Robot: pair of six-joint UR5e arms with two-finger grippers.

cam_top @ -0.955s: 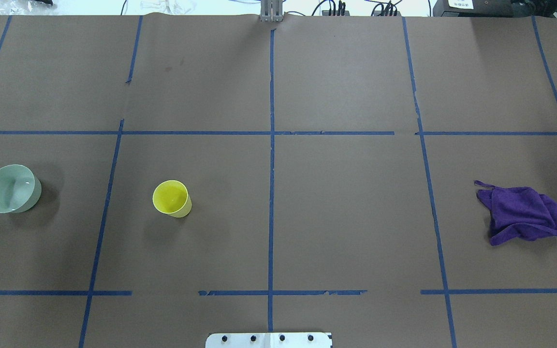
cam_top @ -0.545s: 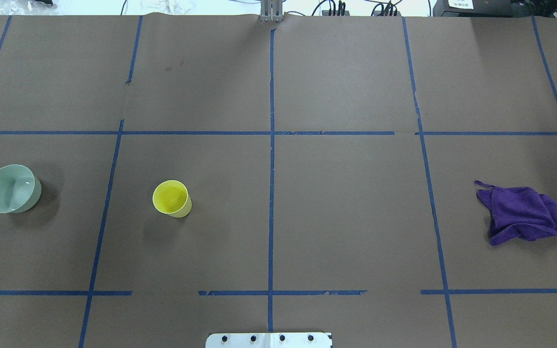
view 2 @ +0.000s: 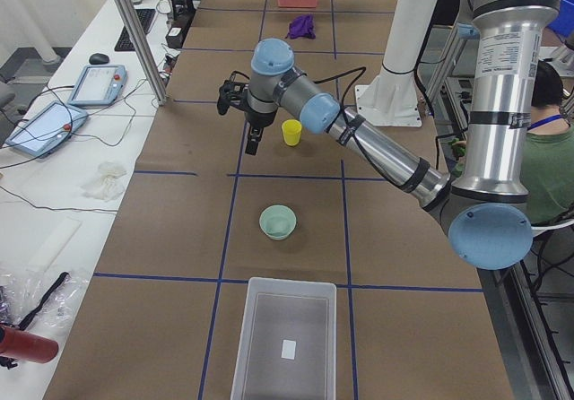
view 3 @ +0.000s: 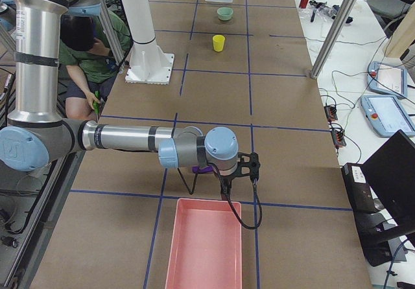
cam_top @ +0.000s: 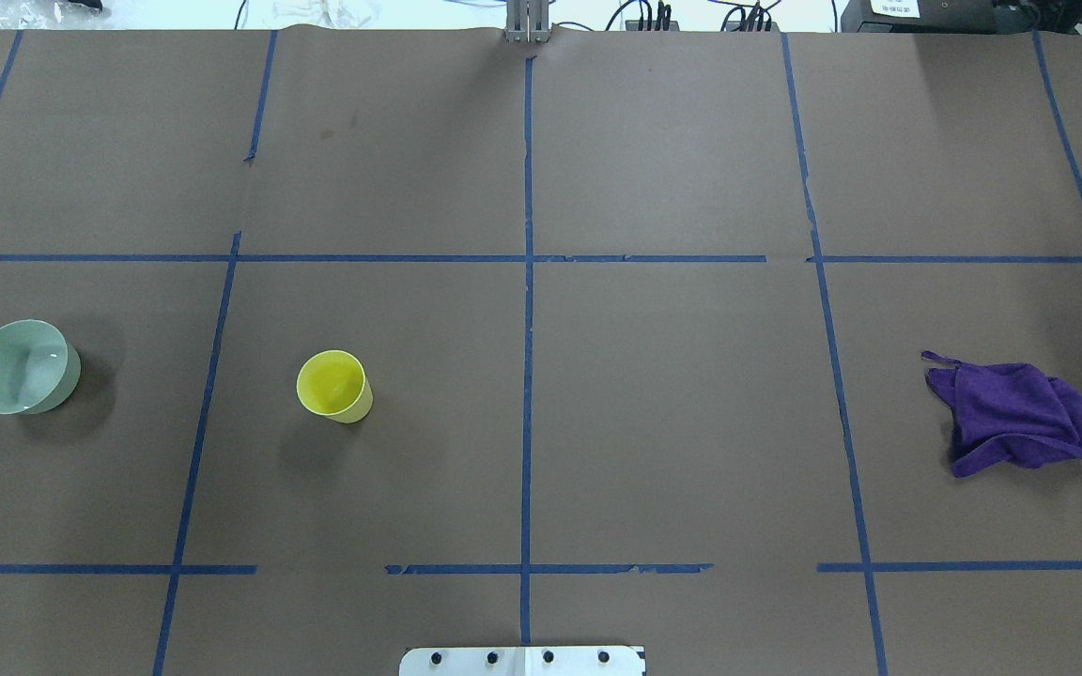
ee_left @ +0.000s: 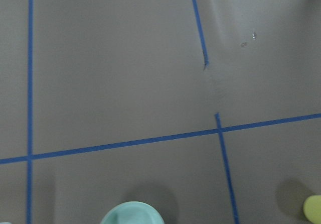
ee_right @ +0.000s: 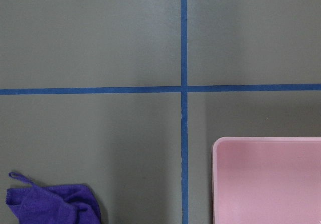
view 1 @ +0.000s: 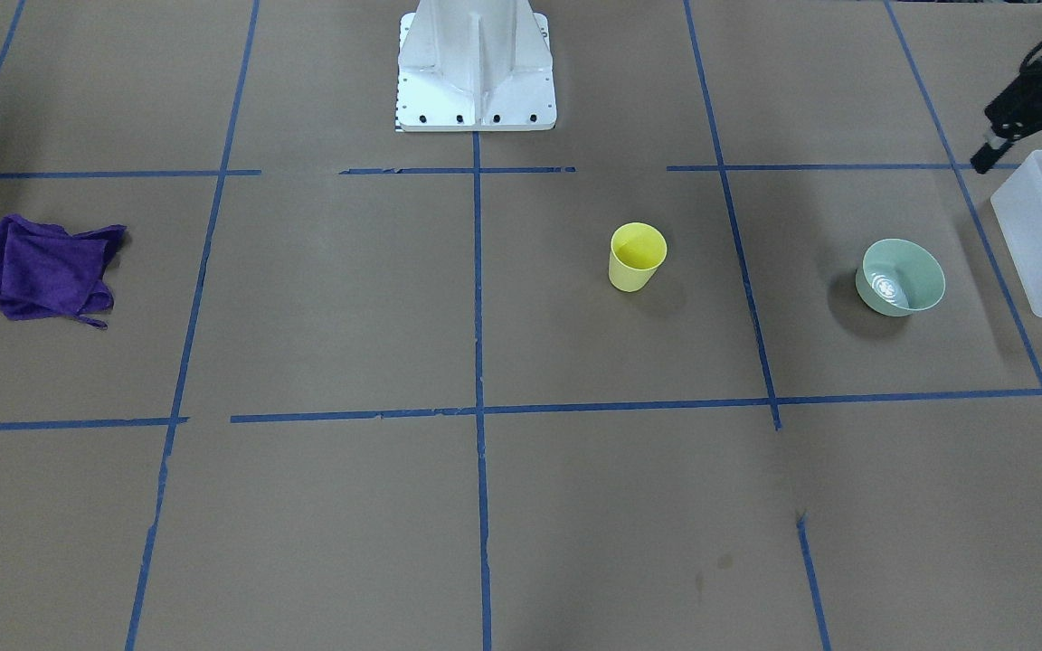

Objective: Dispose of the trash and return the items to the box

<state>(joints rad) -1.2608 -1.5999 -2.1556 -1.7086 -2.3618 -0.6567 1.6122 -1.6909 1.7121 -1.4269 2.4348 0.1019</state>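
Note:
A yellow cup point(cam_top: 334, 385) stands upright on the brown table, left of centre; it also shows in the front view point(view 1: 637, 258). A mint-green bowl point(cam_top: 23, 366) stands further left, also in the front view point(view 1: 901, 277). The frosted-white box point(view 1: 1018, 253) lies beyond the bowl at the table's left end point(view 2: 291, 282). My left gripper point(view 1: 1027, 167) hovers above the table near the mint-green bowl, open and empty. My right gripper point(view 3: 240, 172) hangs above the table at the right end, near the purple cloth; it is open.
A purple cloth point(cam_top: 1015, 418) lies crumpled at the right. A pink bin point(view 3: 204, 243) lies past it at the right end point(ee_right: 266, 179). The white robot base point(view 1: 476, 68) stands at the near middle edge. Blue tape lines grid the table.

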